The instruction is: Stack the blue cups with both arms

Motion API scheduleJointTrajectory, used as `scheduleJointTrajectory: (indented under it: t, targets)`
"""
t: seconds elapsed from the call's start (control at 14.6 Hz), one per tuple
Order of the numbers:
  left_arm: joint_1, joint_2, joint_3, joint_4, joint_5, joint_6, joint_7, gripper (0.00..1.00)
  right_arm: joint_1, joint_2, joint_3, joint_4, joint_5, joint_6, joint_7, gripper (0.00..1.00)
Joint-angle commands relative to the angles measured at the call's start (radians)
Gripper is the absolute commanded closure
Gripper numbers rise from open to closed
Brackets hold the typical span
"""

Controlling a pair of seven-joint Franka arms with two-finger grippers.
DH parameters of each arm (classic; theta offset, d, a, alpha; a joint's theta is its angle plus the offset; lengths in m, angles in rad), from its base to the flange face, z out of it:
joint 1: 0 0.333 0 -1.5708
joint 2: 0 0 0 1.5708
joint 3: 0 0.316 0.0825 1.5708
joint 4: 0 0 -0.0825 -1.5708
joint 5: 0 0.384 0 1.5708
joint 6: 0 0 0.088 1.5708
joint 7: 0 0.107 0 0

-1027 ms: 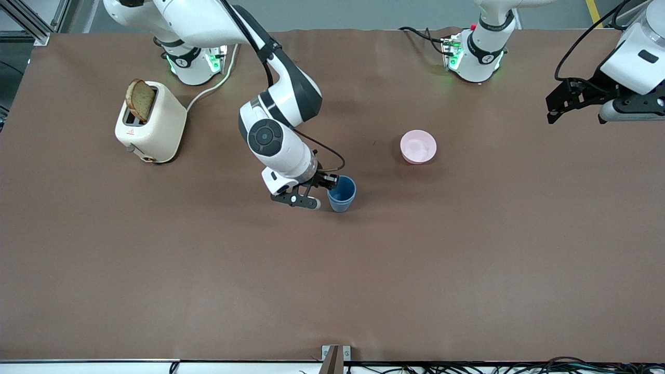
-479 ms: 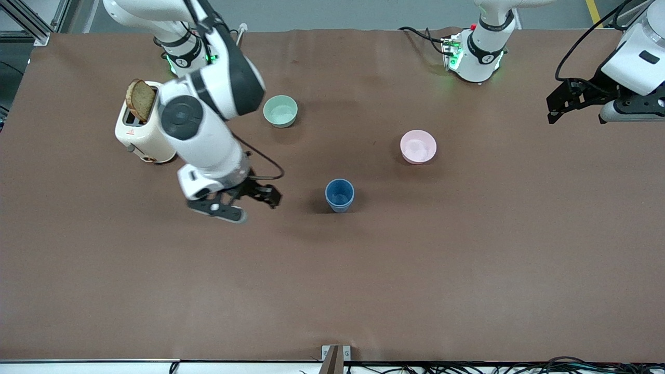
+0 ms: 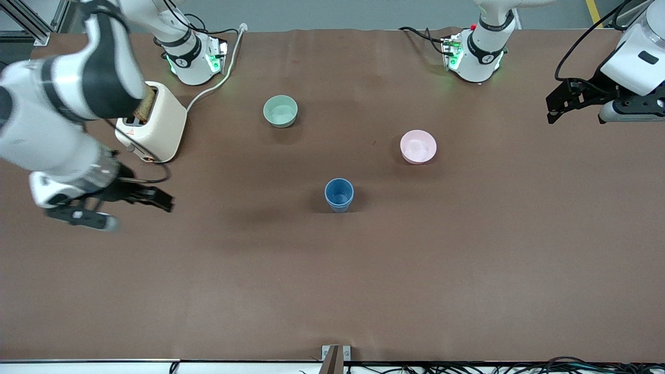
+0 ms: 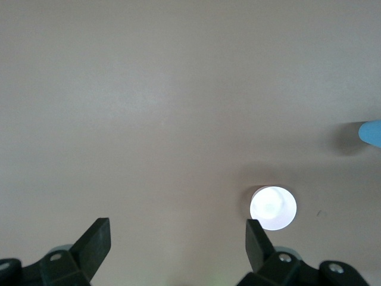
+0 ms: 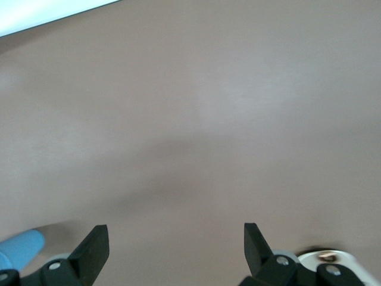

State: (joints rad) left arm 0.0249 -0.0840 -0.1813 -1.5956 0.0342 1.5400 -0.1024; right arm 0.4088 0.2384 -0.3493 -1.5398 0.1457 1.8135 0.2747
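Observation:
One blue cup point(image 3: 339, 195) shape stands upright near the middle of the table; I cannot tell whether a second cup is nested in it. Its edge shows in the right wrist view point(image 5: 21, 250) and the left wrist view point(image 4: 372, 132). My right gripper point(image 3: 162, 202) is open and empty over bare table near the toaster, well apart from the cup, fingers spread in its wrist view point(image 5: 175, 238). My left gripper point(image 3: 553, 108) waits open and empty over the left arm's end of the table, also spread in its wrist view point(image 4: 178, 235).
A cream toaster point(image 3: 158, 130) stands toward the right arm's end, partly covered by the right arm. A pale green bowl point(image 3: 280, 111) and a pink bowl point(image 3: 418, 146) sit farther from the front camera than the cup. The pink bowl shows in the left wrist view point(image 4: 272, 207).
My right gripper let go of the blue cup and swung away toward the right arm's end of the table, uncovering the green bowl. The cup stayed put. The left arm has not moved.

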Motion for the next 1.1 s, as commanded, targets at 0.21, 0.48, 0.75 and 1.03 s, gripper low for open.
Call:
scheduleJointTrajectory:
  t: [0.21,0.48,0.75,1.03]
  targets:
    - [0.007,0.013,-0.003,0.020,0.000,-0.020,0.013,0.00,-0.128,-0.137,0.016,-0.042,-0.116,-0.095,-0.188,0.00]
    - [0.004,0.013,-0.004,0.020,0.001,-0.021,0.012,0.00,-0.197,-0.136,0.018,0.084,-0.164,-0.216,-0.273,0.00]
    - [0.006,0.012,-0.004,0.037,0.000,-0.020,0.013,0.00,-0.194,-0.139,0.023,0.142,-0.152,-0.279,-0.269,0.00]
    - [0.007,0.012,-0.004,0.040,0.000,-0.027,0.013,0.00,-0.196,-0.148,0.021,0.144,-0.150,-0.327,-0.273,0.00]
